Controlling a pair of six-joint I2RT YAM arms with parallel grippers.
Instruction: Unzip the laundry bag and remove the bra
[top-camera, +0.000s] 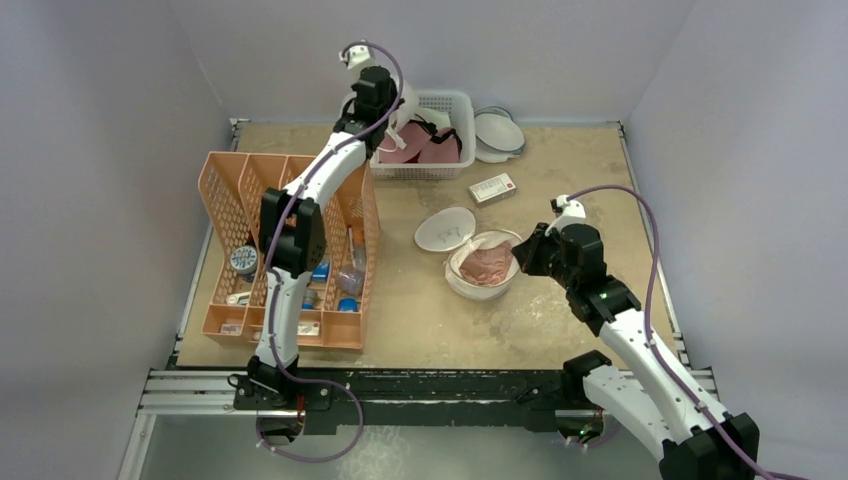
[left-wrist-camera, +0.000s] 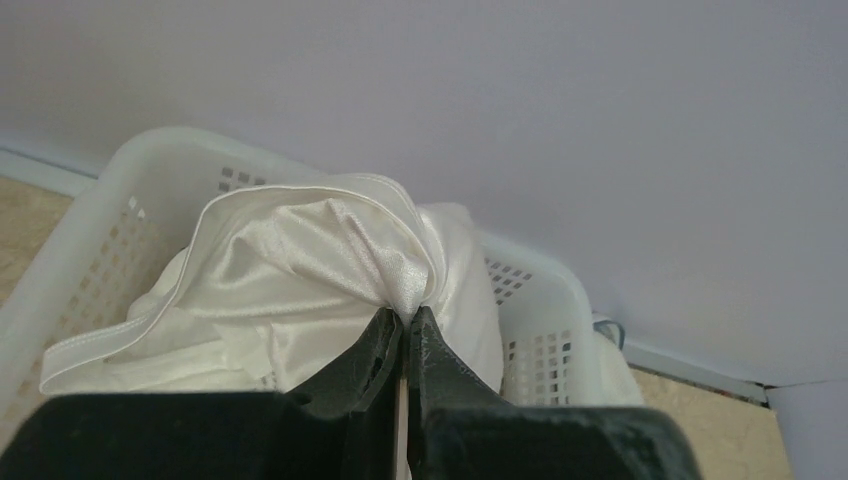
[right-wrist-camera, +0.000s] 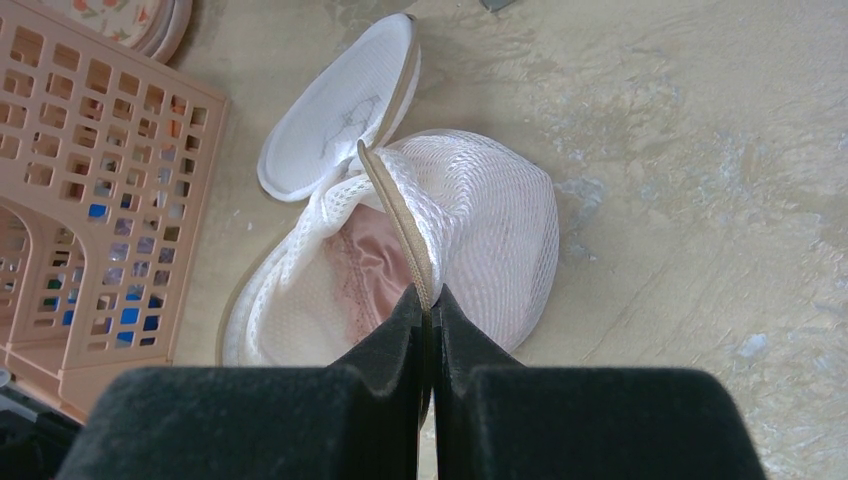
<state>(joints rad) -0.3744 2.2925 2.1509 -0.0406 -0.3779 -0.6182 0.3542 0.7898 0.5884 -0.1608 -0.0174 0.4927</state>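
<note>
The laundry bag (top-camera: 470, 288) lies open mid-table, its round flat lid (top-camera: 445, 229) flipped back to the left. The pale pink bra (top-camera: 487, 264) sits inside the bowl half. My right gripper (top-camera: 522, 255) is shut on the bag's beige zip rim (right-wrist-camera: 395, 205); the right wrist view shows the mesh bag (right-wrist-camera: 490, 210), lid (right-wrist-camera: 330, 110) and bra (right-wrist-camera: 365, 265) just beyond the gripper (right-wrist-camera: 428, 295). My left gripper (top-camera: 392, 118) reaches over the white basket (top-camera: 447, 103) at the back. There the left gripper (left-wrist-camera: 408, 315) is shut on a fold of white satin cloth (left-wrist-camera: 300, 250).
A peach slotted organizer (top-camera: 290, 250) with small items stands at the left, close to the left arm. The basket (left-wrist-camera: 540, 300) also holds rose-mauve cups (top-camera: 425, 148). White blue-rimmed laundry bags sit right of it. A small box (top-camera: 492, 188) lies behind the bag.
</note>
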